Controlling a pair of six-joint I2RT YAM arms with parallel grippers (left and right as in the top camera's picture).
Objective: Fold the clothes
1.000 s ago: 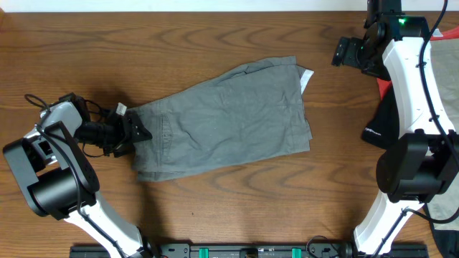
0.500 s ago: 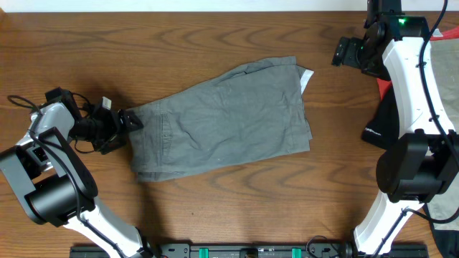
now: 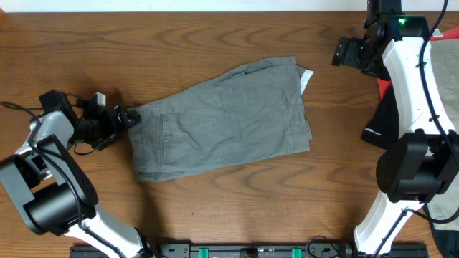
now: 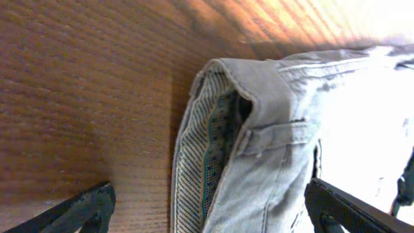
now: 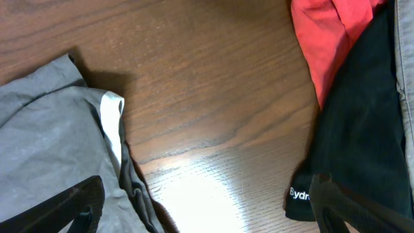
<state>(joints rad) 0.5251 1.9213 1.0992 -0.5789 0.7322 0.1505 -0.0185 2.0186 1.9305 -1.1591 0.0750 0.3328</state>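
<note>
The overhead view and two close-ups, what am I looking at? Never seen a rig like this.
Two robot arms work at a wooden table. The overhead view looks straight down; the close-ups come from cameras on each wrist, their own dark fingers at the bottom corners. Grey shorts lie mid-table; a red garment and a black garment lie by the right arm. The left gripper sits by the shorts' left end, the right gripper near their far end. Both are open, holding nothing.

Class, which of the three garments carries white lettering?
The black garment, at the right edge of the table: white lettering near its hem. The grey shorts and red garment show none.
</note>
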